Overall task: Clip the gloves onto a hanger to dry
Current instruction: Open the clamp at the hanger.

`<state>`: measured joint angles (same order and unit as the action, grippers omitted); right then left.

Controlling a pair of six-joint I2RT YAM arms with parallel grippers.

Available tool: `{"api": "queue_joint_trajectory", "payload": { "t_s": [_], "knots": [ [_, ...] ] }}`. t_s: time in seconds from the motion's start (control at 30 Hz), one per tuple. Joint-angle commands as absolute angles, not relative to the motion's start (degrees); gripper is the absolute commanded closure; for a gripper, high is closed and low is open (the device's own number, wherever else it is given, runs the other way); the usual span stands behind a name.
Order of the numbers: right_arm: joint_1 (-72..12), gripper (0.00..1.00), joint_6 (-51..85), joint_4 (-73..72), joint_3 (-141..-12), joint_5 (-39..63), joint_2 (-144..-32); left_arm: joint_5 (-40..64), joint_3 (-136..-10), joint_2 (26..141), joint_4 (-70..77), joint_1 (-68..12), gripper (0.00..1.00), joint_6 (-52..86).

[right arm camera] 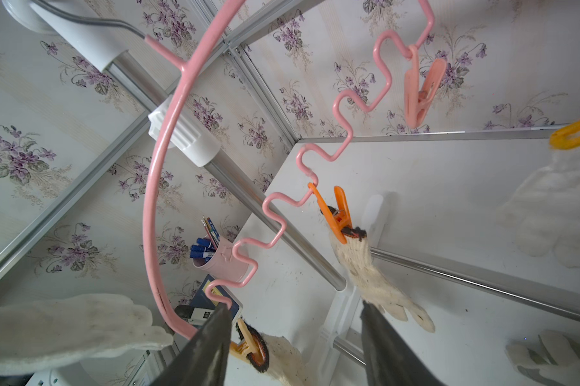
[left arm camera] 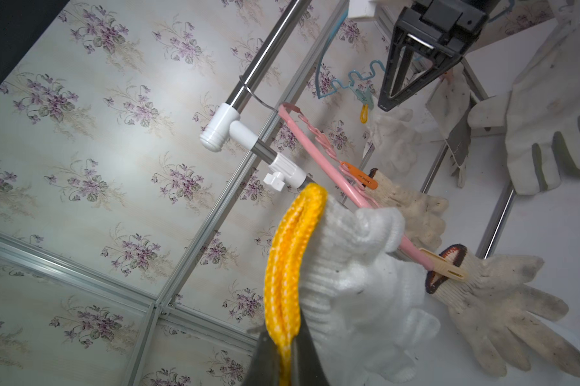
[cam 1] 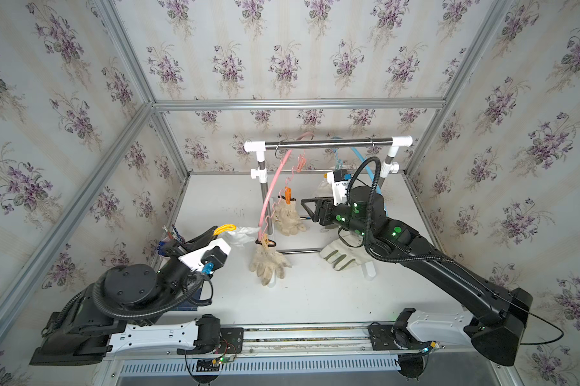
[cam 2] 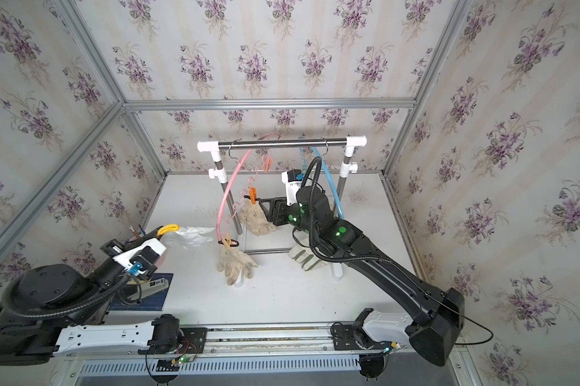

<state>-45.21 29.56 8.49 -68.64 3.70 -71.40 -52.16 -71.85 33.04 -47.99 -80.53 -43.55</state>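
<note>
Gloves are spread over the scene in both top views. A clean white knit glove with a yellow cuff edge [cam 1: 245,235] is held left of centre in the frame. Its cuff is pinched in the left gripper [cam 1: 219,231], whose dark fingers [left arm camera: 265,361] are closed tight on the yellow edge in the left wrist view. The glove's fingertips are just beside the lower end of a curved pink plastic hanger [cam 1: 275,187].

This hanger hangs by a wire hook from a chrome rail with white joints [cam 1: 328,143] in the upper middle of the frame. At centre frame, an orange clip [cam 1: 288,195] on the hanger grips a dirty cream knit glove [cam 1: 290,219]. Lower down, a pale tan clip [cam 1: 265,241] grips a second dirty cream glove [cam 1: 269,265].

An off-white canvas glove with green finger patches [cam 1: 340,257] lies on the white table [cam 1: 315,300] right of centre, partly under the right arm. The black right gripper [cam 1: 307,210] is just right of the orange-clipped glove. Its jaws are spread wide with nothing between them.

A light blue hanger [cam 1: 365,167] hangs on the same rail, partly hidden behind that arm.
</note>
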Motion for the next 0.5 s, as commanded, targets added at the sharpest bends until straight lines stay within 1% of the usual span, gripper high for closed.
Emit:
{"api": "queue_joint_trajectory", "payload": {
  "t_s": [0.0, 0.07, 0.13, 0.2, 0.23, 0.27, 0.37, 0.47],
  "knots": [
    [-45.2, 0.38, 30.6, 5.2, -68.4, 4.8, -71.3, -49.4, -70.5, 35.4, -49.0, -80.1, 0.97, -39.2],
    [-45.2, 0.38, 30.9, 5.0, -68.3, 5.2, -71.3, -45.1, -69.7, 37.9, -48.3, -78.3, 0.97, -36.8],
    [-45.2, 0.38, 31.0, 5.3, -68.2, 5.1, -71.2, -36.7, -69.8, 42.6, -49.6, -73.1, 0.97, -33.8],
    [-45.2, 0.38, 30.9, 5.7, -68.1, 4.5, -70.7, -22.5, -72.0, 49.0, -51.9, -62.4, 1.00, -29.5],
    [-45.2, 0.38, 30.8, 5.8, -67.9, 4.2, -70.4, -17.0, -72.9, 51.2, -51.8, -58.3, 1.00, -28.5],
    [-45.2, 0.38, 30.9, 6.1, -67.7, 3.8, -69.8, -13.6, -73.0, 52.7, -49.8, -55.8, 1.00, -28.7],
    [-45.2, 0.38, 30.6, 6.7, -66.7, 2.2, -67.5, -10.1, -70.9, 52.0, -41.3, -51.8, 1.00, -32.2],
    [-45.2, 0.37, 29.0, 7.5, -66.0, 0.1, -65.3, -4.4, -72.0, 50.7, -39.8, -43.2, 0.98, -33.0]
  ]
}}
